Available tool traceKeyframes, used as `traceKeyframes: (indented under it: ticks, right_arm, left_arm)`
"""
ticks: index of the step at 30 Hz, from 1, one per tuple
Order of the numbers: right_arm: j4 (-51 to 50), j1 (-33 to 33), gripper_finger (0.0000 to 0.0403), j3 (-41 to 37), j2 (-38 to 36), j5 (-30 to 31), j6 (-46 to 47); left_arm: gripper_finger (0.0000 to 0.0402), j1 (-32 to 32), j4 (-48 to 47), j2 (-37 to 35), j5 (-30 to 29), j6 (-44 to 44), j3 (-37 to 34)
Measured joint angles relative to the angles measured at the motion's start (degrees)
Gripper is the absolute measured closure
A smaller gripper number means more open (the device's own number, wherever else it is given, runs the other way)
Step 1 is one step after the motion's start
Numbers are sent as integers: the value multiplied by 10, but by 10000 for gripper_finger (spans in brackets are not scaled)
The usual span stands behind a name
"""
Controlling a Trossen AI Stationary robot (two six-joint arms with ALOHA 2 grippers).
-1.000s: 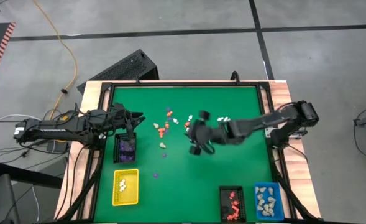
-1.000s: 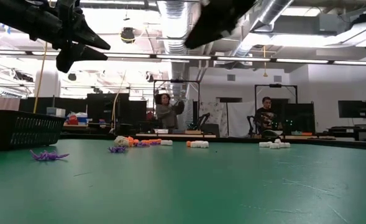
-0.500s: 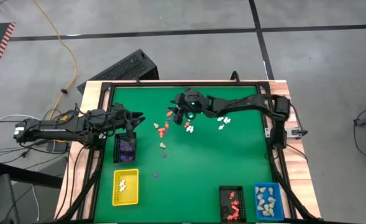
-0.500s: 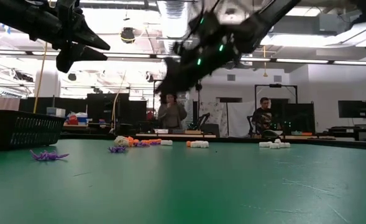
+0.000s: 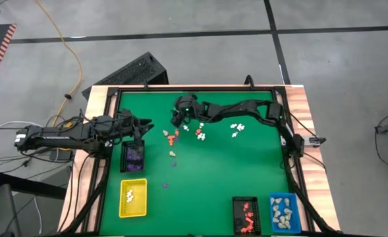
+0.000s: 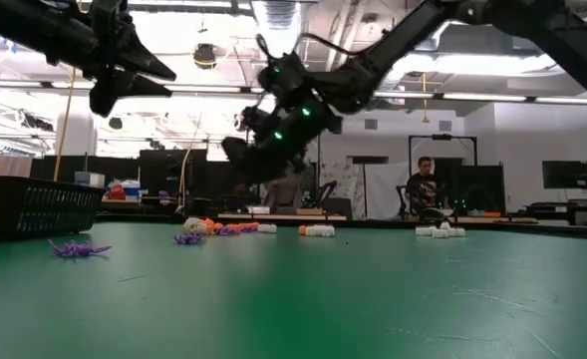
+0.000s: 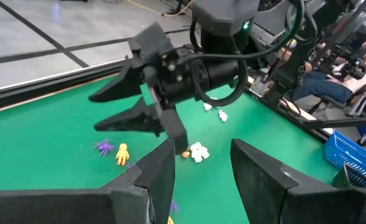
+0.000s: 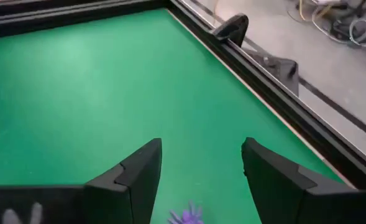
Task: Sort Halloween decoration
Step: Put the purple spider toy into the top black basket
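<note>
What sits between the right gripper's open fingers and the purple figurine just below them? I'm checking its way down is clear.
Nothing: in the right wrist view only bare green mat shows between the right gripper and the purple figurine.

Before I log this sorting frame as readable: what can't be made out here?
- Purple figurine, right wrist view: cut off by the picture's bottom edge, shape unclear.
- Black tray contents, high view: too small to count.
- Loose figurines, low view: far off, kinds unreadable.
- Left gripper fingers, high view: too small to judge.

Figurines (image 5: 180, 137) mid-table; trays (image 5: 133, 197) along near edge, L & R.
</note>
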Motion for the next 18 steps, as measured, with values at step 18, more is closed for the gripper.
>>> traceKeyframes:
  ticks: [18]
  right_arm:
    - [-195, 7, 171, 108, 58, 90, 210]
  left_arm:
    - [257, -2, -1, 0, 18, -7, 0]
